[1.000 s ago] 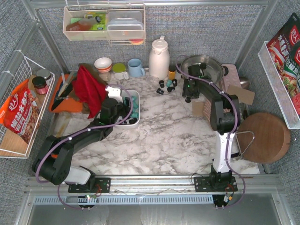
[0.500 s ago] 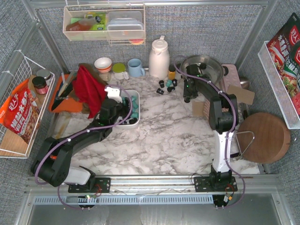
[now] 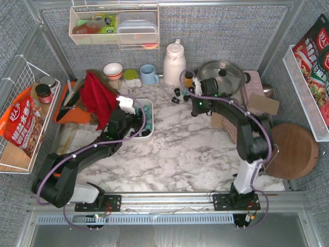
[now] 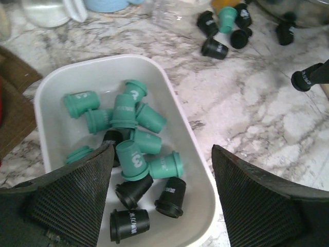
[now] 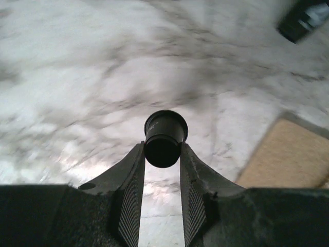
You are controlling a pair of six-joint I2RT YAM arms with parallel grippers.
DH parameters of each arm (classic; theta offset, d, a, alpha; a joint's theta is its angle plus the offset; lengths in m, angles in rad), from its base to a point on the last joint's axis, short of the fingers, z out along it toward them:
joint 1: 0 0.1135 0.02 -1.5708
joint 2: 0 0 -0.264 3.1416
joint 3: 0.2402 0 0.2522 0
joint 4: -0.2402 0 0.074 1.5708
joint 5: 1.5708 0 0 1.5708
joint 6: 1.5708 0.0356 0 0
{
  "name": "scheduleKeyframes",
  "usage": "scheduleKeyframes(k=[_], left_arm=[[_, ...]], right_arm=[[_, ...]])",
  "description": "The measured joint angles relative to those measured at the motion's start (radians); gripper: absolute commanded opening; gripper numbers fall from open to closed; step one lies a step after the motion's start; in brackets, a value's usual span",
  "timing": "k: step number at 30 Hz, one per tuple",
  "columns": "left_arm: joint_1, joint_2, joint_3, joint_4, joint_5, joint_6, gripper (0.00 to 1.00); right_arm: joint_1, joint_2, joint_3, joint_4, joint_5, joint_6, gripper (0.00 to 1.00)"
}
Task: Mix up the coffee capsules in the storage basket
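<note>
Black capsule (image 5: 165, 135) pinched in right claw (image 5: 161, 150), moving leftward.

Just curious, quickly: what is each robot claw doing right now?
Left gripper: open, holding nothing, above the storage basket.
Right gripper: closed on a black coffee capsule.

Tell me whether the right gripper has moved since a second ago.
Yes. The right gripper, shut on a black capsule, has shifted left, away from the steel pot.

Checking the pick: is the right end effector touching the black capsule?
Touching. Right wrist view: the right end effector clamps the black capsule between both fingers.
</note>
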Motion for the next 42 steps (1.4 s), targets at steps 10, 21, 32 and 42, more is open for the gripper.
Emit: scheduleKeyframes(k=[10,21,32,42], left_arm=[[0.000,0.013,0.018,0.051,0.204,-0.006,0.99],[-0.044,-0.014,-0.002,0.140,0.285,-0.147,0.99],[-0.161,0.092,0.043,0.186,0.290,-0.168,0.88],[-0.182,0.138,0.104,0.185,0.311,-0.143,0.89]], right_arm=[[0.226,-0.566,-0.724,0.709,-0.273,-0.444,0.17],[0.277,-0.506,-1.010,1.373,-0.400,-0.763,0.18],[0.305,-0.392,-1.054,1.715,-0.357,-0.856,0.18],[0.305,-0.408,-1.052,1.715,-0.364,-0.868,0.18]])
